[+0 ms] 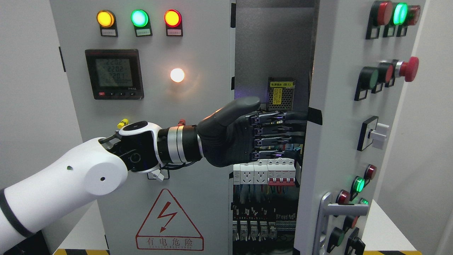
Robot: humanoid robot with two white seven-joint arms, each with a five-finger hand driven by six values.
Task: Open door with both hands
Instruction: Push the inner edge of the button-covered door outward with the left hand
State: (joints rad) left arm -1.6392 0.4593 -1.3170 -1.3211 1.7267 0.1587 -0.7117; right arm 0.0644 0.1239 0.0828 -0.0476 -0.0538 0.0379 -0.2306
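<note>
Cabinet (198,53): we see a grey electrical cabinet with two doors; the left door is closed, the right door (339,117) is swung partly open towards us.
Left hand (247,132): our left arm comes in from the lower left corner and reaches across the left door into the gap; the dark fingers (279,124) are held out straight behind the inner edge of the right door, the thumb raised above them. They do not grip the edge; the fingertips are hidden behind it.
Right hand: we do not see it.
Door handle (327,216): a silver lever low on the right door, untouched.
Inside the cabinet: a power supply with a yellow label (281,94) at the back above the fingers; a row of white breakers with red switches (269,171) just below the hand; dark wiring and smaller terminal blocks (253,228) lower down.
Left door: amber, green and red lamps (139,18) along the top edge, a digital meter (114,73) below them, a red triangular shock warning (169,221) near the bottom edge.
Right door front: lamps, push buttons and a red mushroom button (408,69).
</note>
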